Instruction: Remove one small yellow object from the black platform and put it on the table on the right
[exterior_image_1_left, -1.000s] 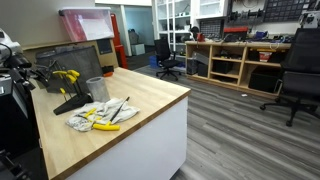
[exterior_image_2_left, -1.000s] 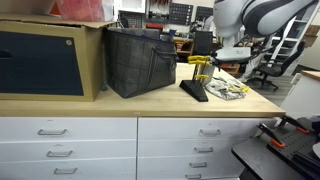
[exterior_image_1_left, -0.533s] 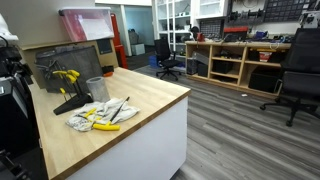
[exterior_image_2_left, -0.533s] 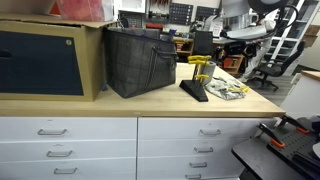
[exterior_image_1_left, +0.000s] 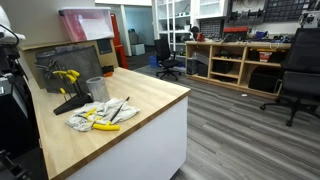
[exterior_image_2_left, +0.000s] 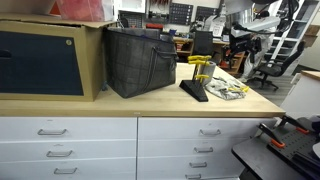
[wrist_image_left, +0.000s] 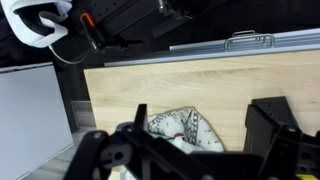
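Observation:
Small yellow objects (exterior_image_1_left: 66, 75) sit on a black platform (exterior_image_1_left: 68, 103) near the back of the wooden table; they also show in an exterior view (exterior_image_2_left: 200, 62) above the platform's base (exterior_image_2_left: 193, 91). My gripper (wrist_image_left: 190, 150) is open and empty, its two dark fingers wide apart, high above the table. Below it lies a patterned white cloth (wrist_image_left: 180, 128). In an exterior view the arm and gripper (exterior_image_2_left: 241, 42) hang high above the table's far end, well apart from the yellow objects.
A grey cup (exterior_image_1_left: 96, 88) stands beside the platform. The white cloth (exterior_image_1_left: 100, 112) holds a yellow-handled tool (exterior_image_1_left: 106, 126). A black bag (exterior_image_2_left: 140, 62) and a dark cabinet (exterior_image_2_left: 40, 62) stand on the counter. Office chairs and shelves fill the room beyond.
The arm has moved slightly up and sideways. The objects on the table have not moved.

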